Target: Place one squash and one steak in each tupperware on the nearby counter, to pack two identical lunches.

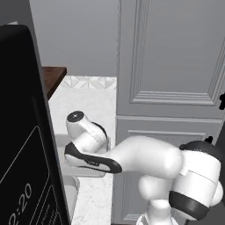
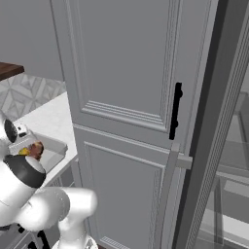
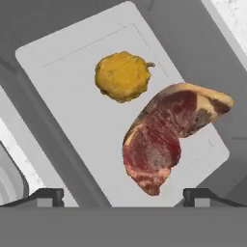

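Steak [image 3: 161, 140] lies on floor of grey tupperware [image 3: 62, 87], yellow squash [image 3: 123, 75] near it at 11 o'clock, apart. Gripper [image 3: 123, 195] above tupperware, fingers [image 3: 48, 195] spread wide, nothing between them.

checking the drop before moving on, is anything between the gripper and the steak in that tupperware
Nothing visible. In the hand view the open gripper looks straight down on the steak, which lies in the tupperware beside the squash.
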